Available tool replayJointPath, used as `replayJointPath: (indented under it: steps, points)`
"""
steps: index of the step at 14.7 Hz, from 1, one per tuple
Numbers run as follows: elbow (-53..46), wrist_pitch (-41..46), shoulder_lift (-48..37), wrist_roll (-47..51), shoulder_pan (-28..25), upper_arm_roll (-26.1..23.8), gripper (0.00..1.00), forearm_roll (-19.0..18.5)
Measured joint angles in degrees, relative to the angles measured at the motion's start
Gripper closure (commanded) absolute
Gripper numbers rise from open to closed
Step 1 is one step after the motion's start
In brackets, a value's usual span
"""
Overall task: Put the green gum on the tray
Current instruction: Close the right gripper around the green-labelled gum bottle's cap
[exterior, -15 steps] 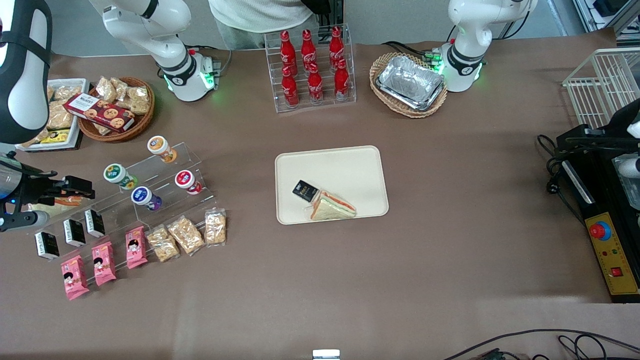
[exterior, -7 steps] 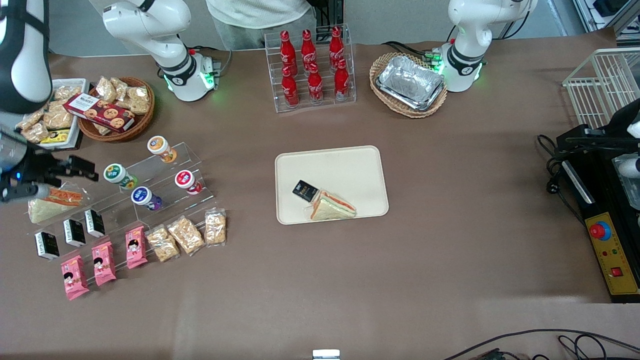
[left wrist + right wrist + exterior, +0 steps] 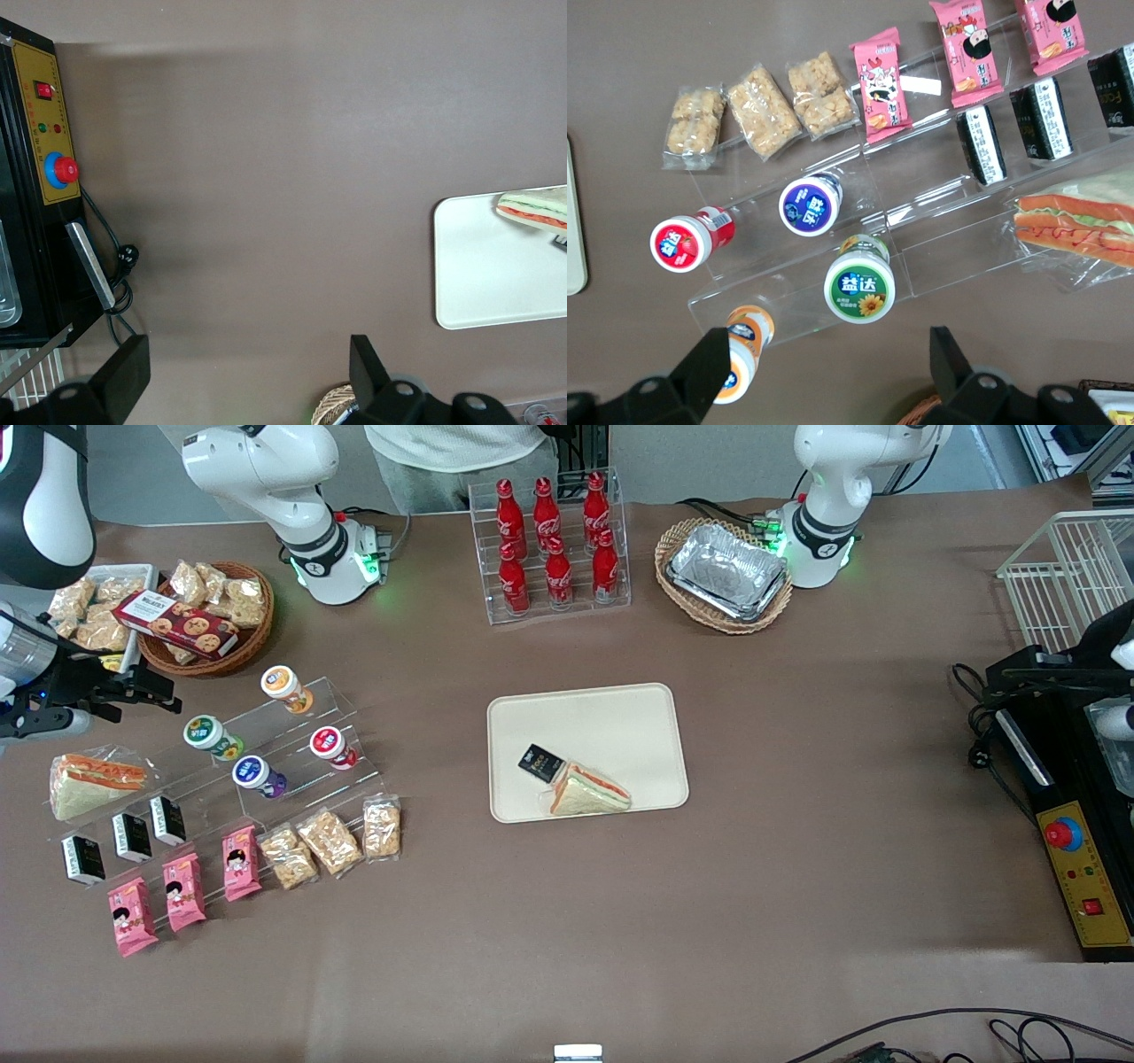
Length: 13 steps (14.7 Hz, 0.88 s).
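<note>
The green gum is a small canister with a white lid and a green rim. It lies on a clear stepped stand toward the working arm's end of the table, and also shows in the right wrist view. My right gripper hovers open and empty above the table beside the stand, a little farther from the front camera than the green gum. In the wrist view the gripper has its fingers spread wide, clear of the canister. The cream tray lies mid-table and holds a wrapped sandwich and a black packet.
Orange, red and purple canisters share the stand. A wrapped sandwich, black packets and pink packs lie nearer the camera. A wicker snack basket sits close to the gripper. A cola rack and foil trays stand farther away.
My gripper has moved away from the front camera, off the wrapped sandwich on the table, and now sits level with the far edge of the stand. Nothing else has moved.
</note>
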State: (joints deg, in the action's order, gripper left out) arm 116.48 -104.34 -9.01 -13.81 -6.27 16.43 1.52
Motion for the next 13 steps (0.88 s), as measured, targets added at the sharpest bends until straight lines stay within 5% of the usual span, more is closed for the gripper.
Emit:
replayJointPath:
  steps: [13]
  points:
    - [12.4,-13.6,1.5,0.0,0.1,0.2,0.01,0.0]
